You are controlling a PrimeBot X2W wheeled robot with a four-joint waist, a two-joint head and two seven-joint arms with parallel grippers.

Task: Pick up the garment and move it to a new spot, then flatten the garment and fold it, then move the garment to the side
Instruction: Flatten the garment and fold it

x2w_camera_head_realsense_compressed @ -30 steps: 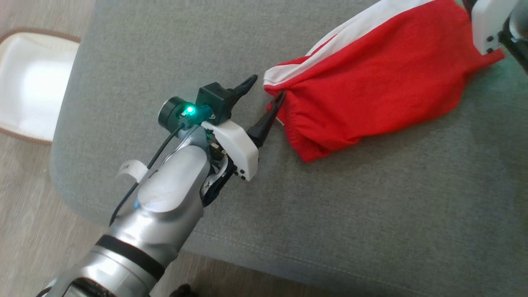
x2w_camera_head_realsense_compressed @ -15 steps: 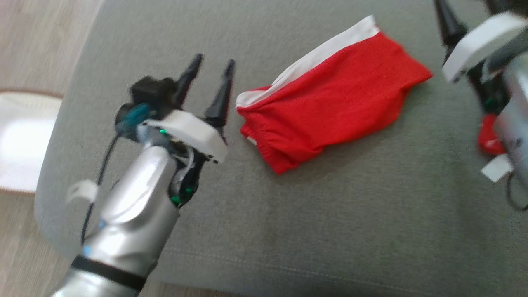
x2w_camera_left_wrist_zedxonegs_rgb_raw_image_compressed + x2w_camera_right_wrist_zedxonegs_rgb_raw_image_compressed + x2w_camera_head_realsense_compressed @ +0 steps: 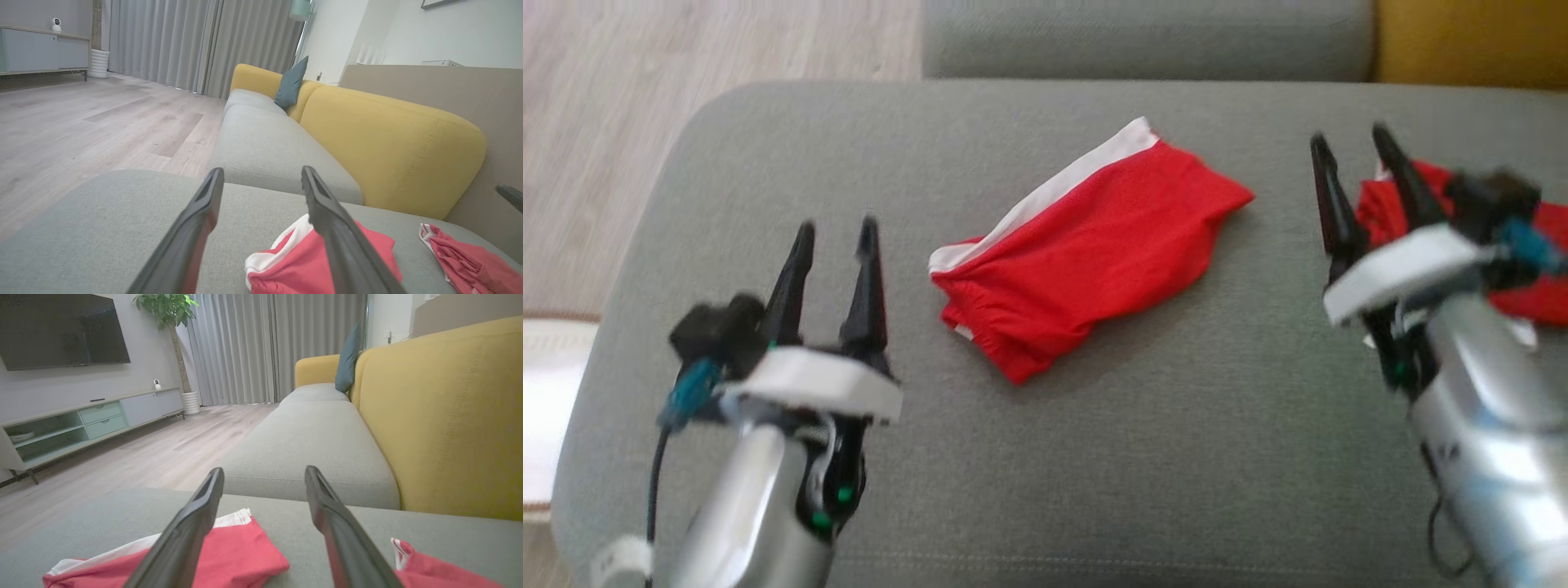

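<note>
The garment, red with a white band along its far edge, lies folded on the grey seat cushion. My left gripper hovers open to its left, apart from it, fingers pointing away from me. On the garment's right, my right gripper is open too and holds nothing. The left wrist view has the garment low, partly behind the right finger of the open left gripper. Under the open right gripper, the right wrist view shows the garment at lower left.
A second red cloth lies crumpled on the cushion behind my right gripper. The yellow backrest runs along the far right. Wooden floor lies past the cushion's left edge, with a white mat on it.
The head camera has swung, so the whole picture shifted. My left gripper has drawn back from the garment's left edge. The right gripper has left its right end. The garment lies free.
</note>
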